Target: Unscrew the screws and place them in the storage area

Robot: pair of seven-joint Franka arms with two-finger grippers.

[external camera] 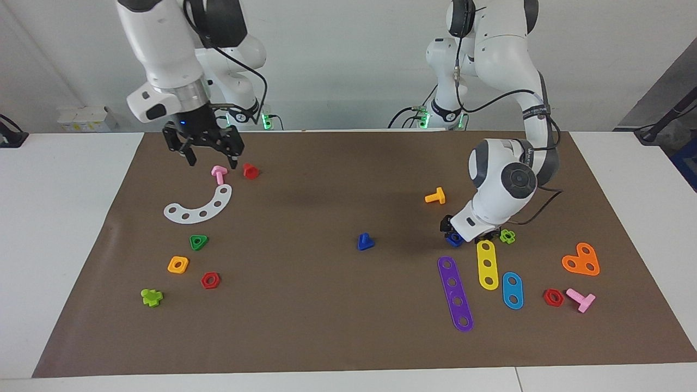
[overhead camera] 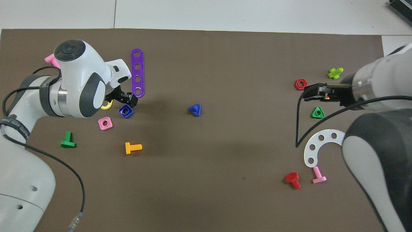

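The blue bolt (external camera: 365,242) with a triangular head lies alone on the brown mat near the table's middle; it also shows in the overhead view (overhead camera: 195,110). My left gripper (external camera: 467,235) is low over the mat at the left arm's end, right beside a blue square nut (external camera: 453,238), which also shows in the overhead view (overhead camera: 126,111) just under the left gripper (overhead camera: 128,100). My right gripper (external camera: 209,155) is open and empty, raised over orange, red and green nuts, well apart from the blue bolt.
Purple (external camera: 455,294), yellow (external camera: 487,264) and blue (external camera: 512,290) strips, an orange bolt (external camera: 435,196) and an orange heart plate (external camera: 581,260) lie around the left gripper. A white curved strip (external camera: 199,207), green triangular nut (external camera: 199,242) and other nuts lie at the right arm's end.
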